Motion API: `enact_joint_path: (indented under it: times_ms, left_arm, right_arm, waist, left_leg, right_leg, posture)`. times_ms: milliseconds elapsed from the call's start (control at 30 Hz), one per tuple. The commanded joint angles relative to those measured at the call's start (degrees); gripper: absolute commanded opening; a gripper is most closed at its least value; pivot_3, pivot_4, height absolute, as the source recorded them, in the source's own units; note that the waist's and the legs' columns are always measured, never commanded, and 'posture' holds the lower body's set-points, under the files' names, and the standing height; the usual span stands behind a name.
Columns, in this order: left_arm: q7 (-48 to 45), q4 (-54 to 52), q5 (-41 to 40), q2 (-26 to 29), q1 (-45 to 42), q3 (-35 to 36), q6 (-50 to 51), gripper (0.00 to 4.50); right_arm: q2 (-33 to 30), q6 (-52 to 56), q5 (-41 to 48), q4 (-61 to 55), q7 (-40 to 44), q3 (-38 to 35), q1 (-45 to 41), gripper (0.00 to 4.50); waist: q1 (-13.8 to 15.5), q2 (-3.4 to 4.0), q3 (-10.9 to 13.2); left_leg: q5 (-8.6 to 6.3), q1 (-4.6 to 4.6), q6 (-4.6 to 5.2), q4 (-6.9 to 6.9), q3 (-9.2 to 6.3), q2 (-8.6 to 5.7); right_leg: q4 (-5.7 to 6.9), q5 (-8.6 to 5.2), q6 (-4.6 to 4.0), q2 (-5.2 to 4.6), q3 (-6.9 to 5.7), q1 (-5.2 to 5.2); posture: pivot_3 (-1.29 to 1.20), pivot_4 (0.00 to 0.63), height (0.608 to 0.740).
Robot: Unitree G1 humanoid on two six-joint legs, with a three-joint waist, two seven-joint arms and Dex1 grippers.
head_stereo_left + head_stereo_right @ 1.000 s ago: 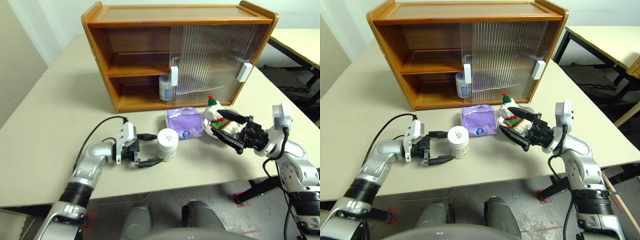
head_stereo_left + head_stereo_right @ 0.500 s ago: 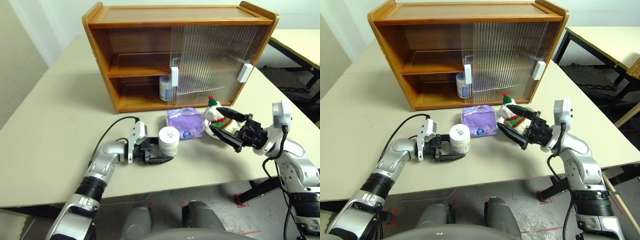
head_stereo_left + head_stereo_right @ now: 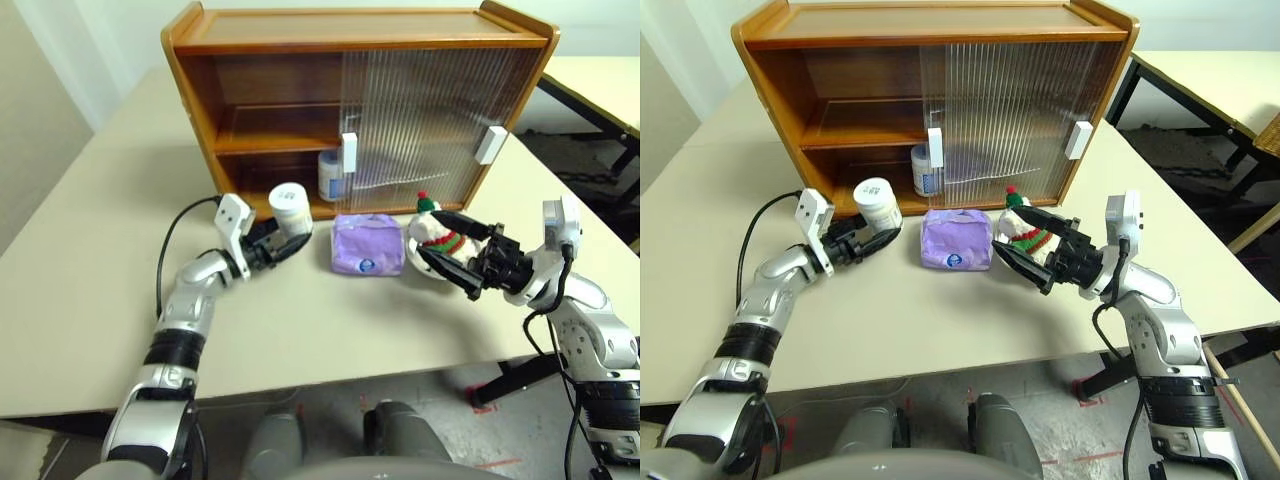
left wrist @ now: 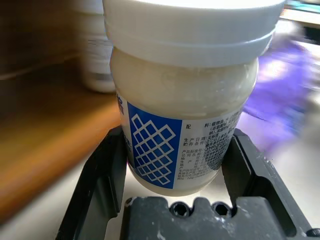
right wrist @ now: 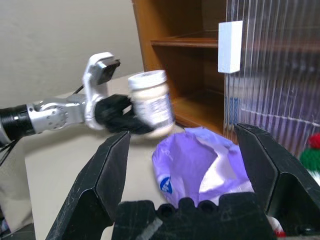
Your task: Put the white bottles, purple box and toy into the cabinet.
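Note:
My left gripper [image 3: 289,233] is shut on a white bottle [image 3: 290,204] and holds it above the table, just in front of the cabinet's [image 3: 200,100] open lower left compartment. Its black fingers [image 4: 107,170] clamp the bottle [image 4: 185,100] from both sides. A second white bottle [image 3: 330,175] stands inside on the lower floor, beside the door edge. In front of the cabinet the purple box [image 3: 368,245] lies on the table, with the toy [image 3: 436,228] just to its right. My right gripper [image 3: 430,236] hangs open close by the toy, gripping nothing.
Two ribbed sliding doors [image 3: 420,110] cover the cabinet's right part; the left part is open. The beige table [image 3: 100,250] has bare room to the left and in front. The left arm's black cable [image 3: 175,235] loops over it. Another table [image 3: 600,80] stands at the back right.
My left gripper closed on the white bottle, lifted it off the table and carried it back towards the cabinet's open side. The right arm stayed where it was.

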Motion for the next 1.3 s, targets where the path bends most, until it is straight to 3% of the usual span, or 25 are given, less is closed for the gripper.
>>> enact_joint_path:
  times_ms: [33,633,1300]
  left_arm:
    - [6.58,3.99,3.04,-1.18,-3.25,0.42,-1.39,3.02]
    - [27.29,28.43,12.57,-5.11,-20.32,0.02,-7.94,3.02]
    - [32.87,41.6,13.02,-7.03,-28.54,2.5,-9.83,3.02]
  right_arm:
    - [0.17,-0.61,-0.04,0.44,0.29,0.1,-0.2,4.5]
    - [0.7,-0.88,-0.22,0.36,0.58,0.28,-0.08,4.5]
    - [-0.3,0.35,1.05,-1.95,-0.51,-1.2,1.17,4.5]
  waist:
    - [-0.03,-0.01,0.01]
    - [-0.28,-0.16,0.1]
    - [-0.51,-0.31,0.19]
  left_leg:
    - [-0.01,-0.02,-0.01,0.0,0.0,0.0]
    - [-0.1,-0.05,-0.16,-0.05,0.0,-0.02]
    - [-0.25,-0.11,-0.42,-0.07,-0.01,-0.3]
  right_leg:
    - [-0.02,0.0,0.01,0.0,0.01,0.0]
    - [-0.05,-0.02,0.04,0.03,-0.01,-0.04]
    - [-0.12,-0.04,0.08,0.03,-0.03,-0.07]
  posture:
    - [0.06,0.0,0.74]
    - [0.06,0.0,0.74]
    - [0.02,0.0,0.74]
